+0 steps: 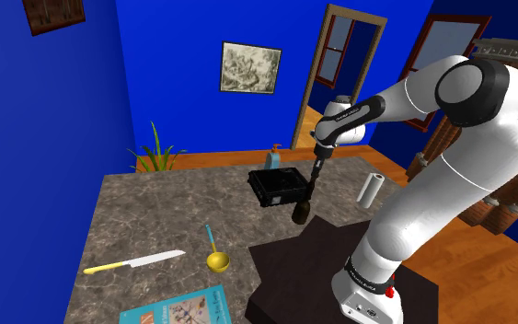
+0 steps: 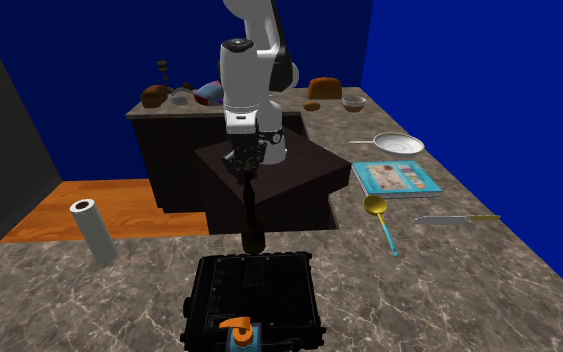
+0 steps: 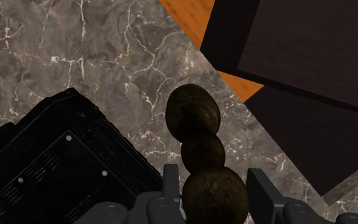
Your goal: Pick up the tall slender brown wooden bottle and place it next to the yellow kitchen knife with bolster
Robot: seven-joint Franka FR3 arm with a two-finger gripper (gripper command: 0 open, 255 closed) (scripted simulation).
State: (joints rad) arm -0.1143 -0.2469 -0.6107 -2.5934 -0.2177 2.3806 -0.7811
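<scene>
gripper (image 3: 213,178) clasps brn bottle (image 3: 193,114), just beside blk crate (image 3: 44,165)

I count one dark brown bottle (image 1: 301,212), one yellow-handled knife (image 1: 133,263), one golden ladle (image 1: 216,260), one book (image 1: 178,308), one black crate (image 1: 270,193), one paper roll (image 1: 369,190) and one frying pan (image 2: 399,144)

In the shoulder view, the knife (image 1: 134,263) lies on the desk (image 1: 155,212), the ladle (image 1: 215,256) just to its right and the book (image 1: 178,308) before both. The bottle (image 1: 301,212) is between the crate (image 1: 280,187) and the stand (image 1: 321,248).
</scene>
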